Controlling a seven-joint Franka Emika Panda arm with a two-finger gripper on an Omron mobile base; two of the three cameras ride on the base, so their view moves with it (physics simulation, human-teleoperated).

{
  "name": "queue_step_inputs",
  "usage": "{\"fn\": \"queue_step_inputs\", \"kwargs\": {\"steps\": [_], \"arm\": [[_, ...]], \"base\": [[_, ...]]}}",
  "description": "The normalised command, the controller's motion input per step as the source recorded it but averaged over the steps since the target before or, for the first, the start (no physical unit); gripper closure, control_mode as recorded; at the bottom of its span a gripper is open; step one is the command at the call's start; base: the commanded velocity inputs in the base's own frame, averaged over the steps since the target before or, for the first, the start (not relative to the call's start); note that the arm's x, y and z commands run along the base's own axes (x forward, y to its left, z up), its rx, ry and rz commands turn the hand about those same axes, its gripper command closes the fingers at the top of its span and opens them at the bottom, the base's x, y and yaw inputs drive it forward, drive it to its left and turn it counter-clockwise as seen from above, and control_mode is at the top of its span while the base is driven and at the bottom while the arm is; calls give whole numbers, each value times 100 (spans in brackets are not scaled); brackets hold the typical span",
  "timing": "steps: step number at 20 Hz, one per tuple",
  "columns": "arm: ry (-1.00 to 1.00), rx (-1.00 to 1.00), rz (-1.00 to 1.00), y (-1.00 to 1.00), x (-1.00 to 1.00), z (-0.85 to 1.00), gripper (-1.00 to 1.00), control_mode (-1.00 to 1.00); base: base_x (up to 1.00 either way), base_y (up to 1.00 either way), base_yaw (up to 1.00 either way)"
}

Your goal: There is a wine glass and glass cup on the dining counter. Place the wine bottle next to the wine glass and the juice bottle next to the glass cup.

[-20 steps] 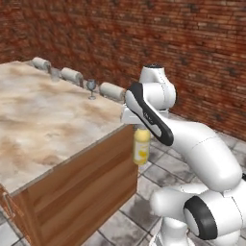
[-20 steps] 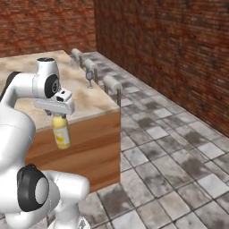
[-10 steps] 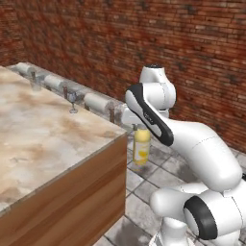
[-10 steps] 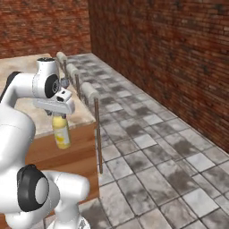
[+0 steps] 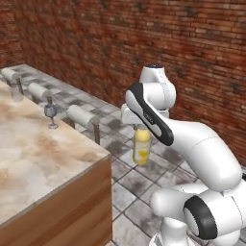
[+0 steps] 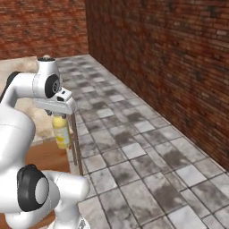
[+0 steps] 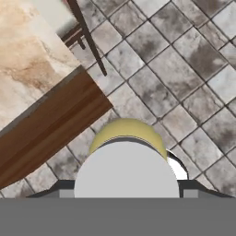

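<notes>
Beside dining counter (image 5: 43,163): gripped juice bottle (image 5: 141,148)

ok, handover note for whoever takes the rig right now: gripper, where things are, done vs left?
Gripper: shut on the juice bottle, carried upright over the tiled floor, off the dining counter's corner.
Wine glass: standing near the counter's far edge. Glass cup: further along that edge.
Done: juice bottle picked up.
Left: set it beside the glass cup, then put the wine bottle by the wine glass.
</notes>
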Motion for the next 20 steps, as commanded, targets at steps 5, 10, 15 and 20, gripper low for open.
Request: {"fn": "queue_step_inputs", "kwargs": {"steps": [5,10,15,20], "arm": [[0,0,0,0,0,0,100,100],[0,0,0,0,0,0,100,100],[0,0,0,0,0,0,100,100],[0,0,0,0,0,0,100,100]], "base": [[76,-39,7],[76,-39,7],[76,-38,9],[82,-33,15]]}}
